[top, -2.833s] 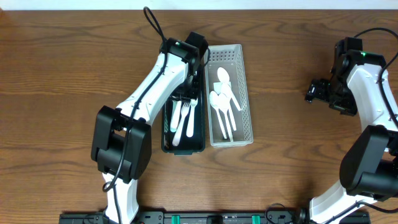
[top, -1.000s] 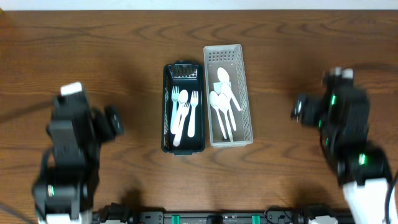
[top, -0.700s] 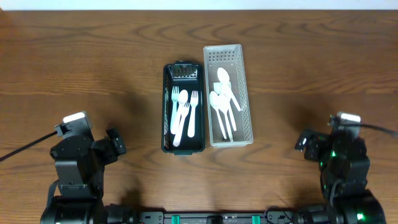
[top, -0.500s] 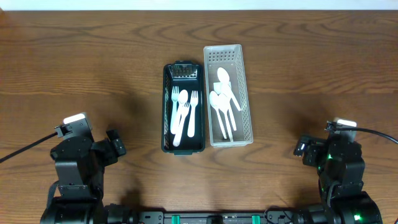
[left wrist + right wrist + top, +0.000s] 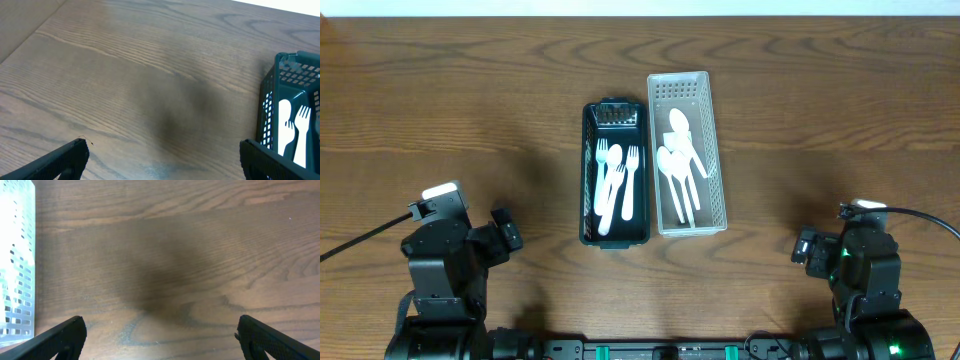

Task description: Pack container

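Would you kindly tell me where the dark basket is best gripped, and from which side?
Probably the dark basket's long left wall, at the rim, coming straight down with one finger inside and one outside. That side faces bare table, whereas the right wall sits close against the white basket. The cutlery lies nearer the middle.

A brown wood-grain table carried two long, narrow bins side by side at its middle, seen from overhead. The dark bin stood on the left and the white perforated bin on the right, their long walls touching or very nearly so. The white one reached a little farther toward the far edge. Both sat flat, long sides running from near edge to far. Soft shadows fell on the bare wood either side.
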Tool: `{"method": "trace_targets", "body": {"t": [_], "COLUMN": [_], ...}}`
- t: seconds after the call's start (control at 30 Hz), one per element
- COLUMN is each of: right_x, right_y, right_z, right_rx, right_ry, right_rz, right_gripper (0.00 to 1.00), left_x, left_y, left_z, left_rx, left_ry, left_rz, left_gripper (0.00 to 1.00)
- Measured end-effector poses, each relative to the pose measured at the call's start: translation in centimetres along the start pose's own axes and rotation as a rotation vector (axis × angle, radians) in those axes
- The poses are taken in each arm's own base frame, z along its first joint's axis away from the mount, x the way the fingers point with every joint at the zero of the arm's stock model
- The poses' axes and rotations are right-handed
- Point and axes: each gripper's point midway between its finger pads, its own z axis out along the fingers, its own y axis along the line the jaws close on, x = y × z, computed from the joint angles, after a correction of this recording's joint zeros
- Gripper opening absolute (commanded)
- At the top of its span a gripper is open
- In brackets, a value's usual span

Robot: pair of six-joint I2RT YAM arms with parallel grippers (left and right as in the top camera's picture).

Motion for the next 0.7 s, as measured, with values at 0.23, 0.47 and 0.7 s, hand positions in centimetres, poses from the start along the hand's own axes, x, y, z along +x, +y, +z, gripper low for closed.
{"method": "trace_targets", "body": {"t": [0.23, 0.47, 0.7], "right_x": [0.0, -1.1, -5.3], "right_y": [-0.8, -1.7, 0.7], "right_z": [-0.6, -4.6, -4.0], "right_rx": [0.019, -0.035, -0.171], "right_ry": [-0.020, -0.242, -0.582], "right_rz": [0.027, 0.100, 0.093], "right_gripper": [0.99, 0.99, 0.99], "left_x": [0.0, 0.0, 0.1], "left_y": [0.0, 0.0, 0.0], "left_z": [0.0, 0.0, 0.0], "left_rx": [0.000, 0.000, 0.000], "left_ry": [0.000, 0.000, 0.002], "left_rz": [0.000, 0.000, 0.001], "left_gripper": [0.98, 0.98, 0.98]}}
